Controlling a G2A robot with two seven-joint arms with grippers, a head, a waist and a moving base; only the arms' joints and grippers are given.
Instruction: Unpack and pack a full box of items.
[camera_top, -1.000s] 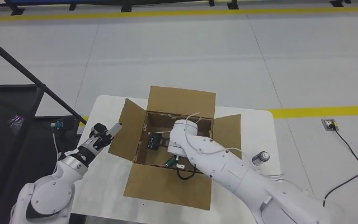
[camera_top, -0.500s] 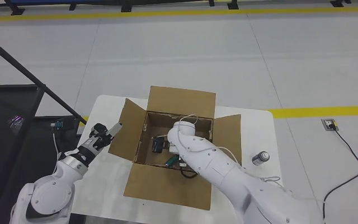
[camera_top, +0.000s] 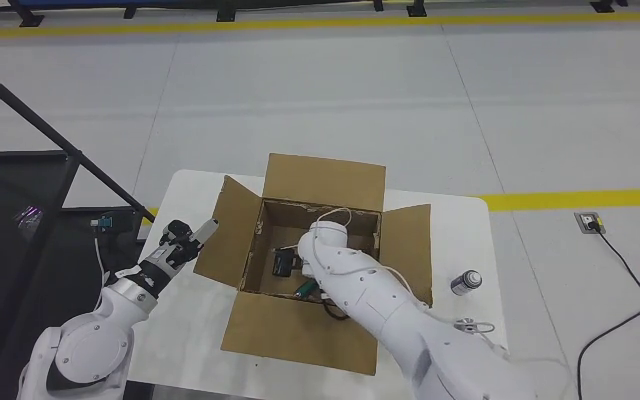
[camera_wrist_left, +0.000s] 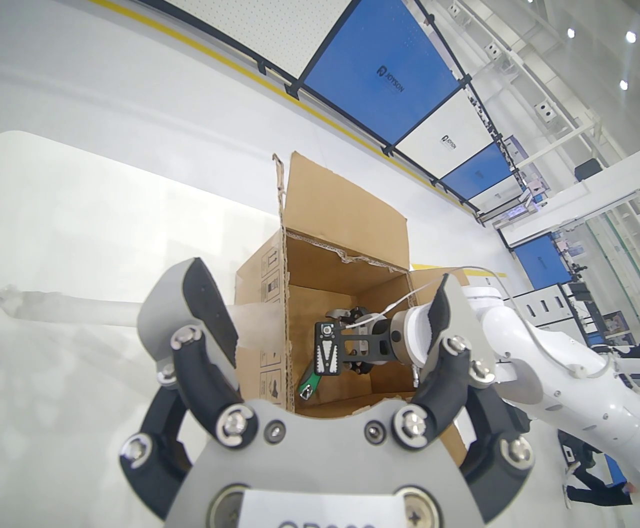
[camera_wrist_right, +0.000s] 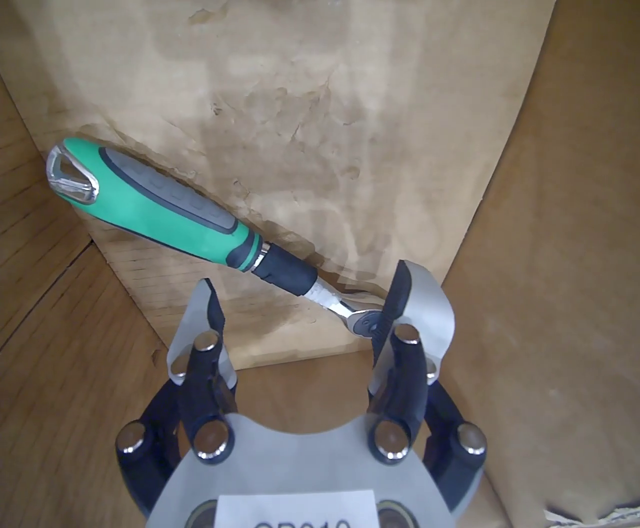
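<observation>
An open cardboard box (camera_top: 325, 178) stands in the middle of the white table. On its floor lies a ratchet wrench (camera_wrist_right: 165, 215) with a green and grey handle and a chrome head; its green handle (camera_top: 307, 289) peeks out beside the arm in the top view. My right gripper (camera_wrist_right: 305, 300) is down inside the box, open, hovering over the wrench's head end, with one fingertip (camera_wrist_right: 395, 295) just by the head. From the left wrist view I see that gripper (camera_wrist_left: 327, 350) above the wrench (camera_wrist_left: 310, 384). My left gripper (camera_top: 180, 243) is open and empty, outside the box's left flap.
A small silver can (camera_top: 465, 282) stands on the table to the right of the box. The box's four flaps are folded outward, the left flap (camera_top: 222, 232) close to my left gripper. A black frame (camera_top: 45, 130) borders the table's left side.
My right arm has swung its elbow round and its gripper has shifted slightly deeper into the box. The left arm has stayed still.
</observation>
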